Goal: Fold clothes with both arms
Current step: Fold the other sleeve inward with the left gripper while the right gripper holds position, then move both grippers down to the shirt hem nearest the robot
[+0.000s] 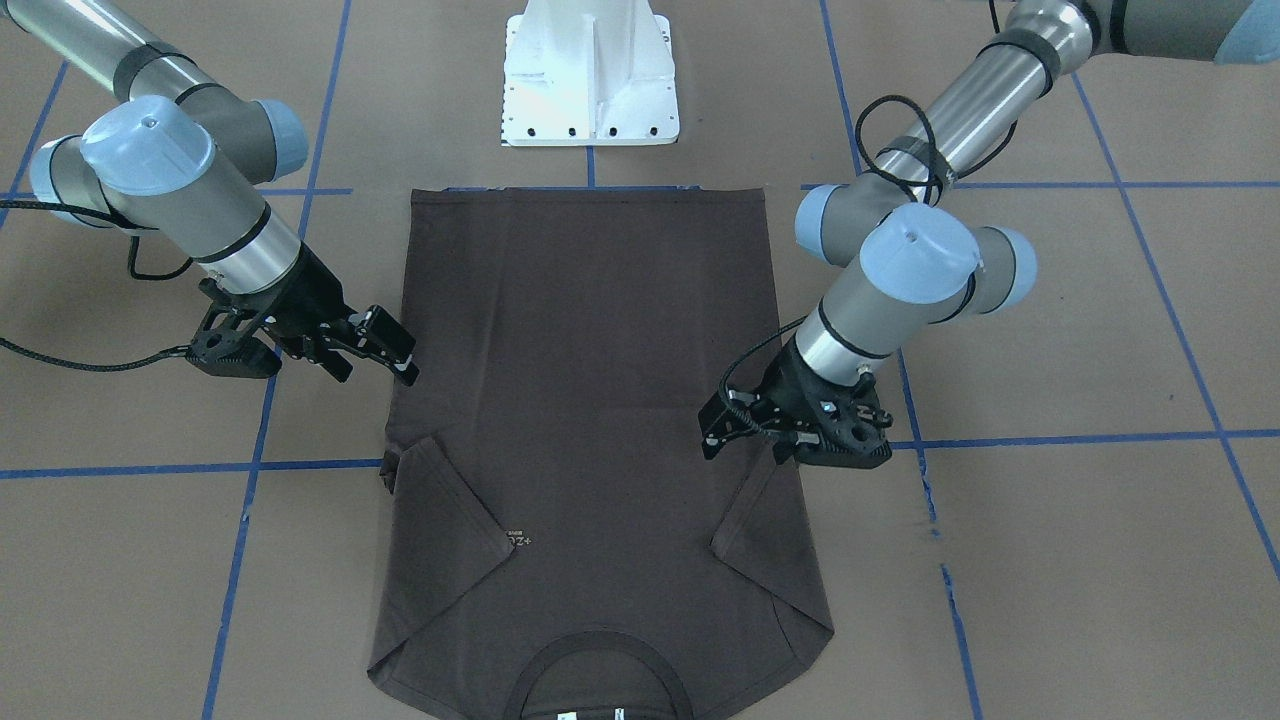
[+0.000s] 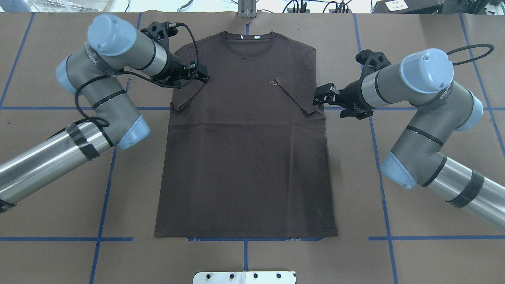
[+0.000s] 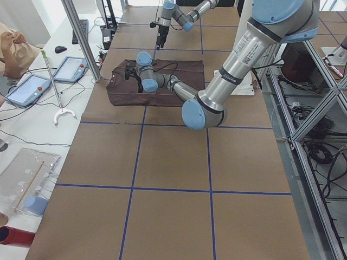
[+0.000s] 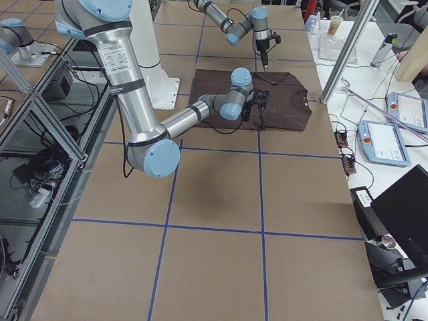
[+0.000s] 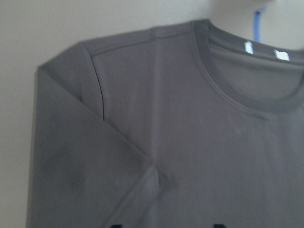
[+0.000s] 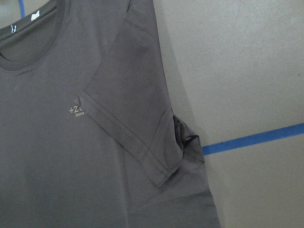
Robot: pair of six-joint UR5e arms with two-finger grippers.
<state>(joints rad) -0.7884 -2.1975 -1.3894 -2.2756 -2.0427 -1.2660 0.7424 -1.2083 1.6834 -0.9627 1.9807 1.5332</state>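
The dark brown T-shirt (image 2: 244,157) lies flat and face up on the brown table, collar (image 2: 247,37) at the far edge, both short sleeves folded inward over the chest. Small pale lettering (image 6: 76,110) sits beside the right folded sleeve, and white neck labels (image 5: 263,51) show inside the collar. My left gripper (image 2: 203,75) hovers open over the shirt's left shoulder and folded sleeve, holding nothing. My right gripper (image 2: 318,96) is open at the shirt's right edge, beside the other folded sleeve, also with nothing in it. In the front-facing view the left gripper (image 1: 712,435) and right gripper (image 1: 380,368) flank the shirt (image 1: 590,400).
The white pedestal base (image 1: 590,90) stands just behind the shirt's hem. Blue tape lines (image 2: 102,197) grid the brown table. Beyond the far edge a side bench holds tablets (image 3: 27,89) and cables, with a metal pole (image 3: 81,38) and a seated person (image 3: 13,46).
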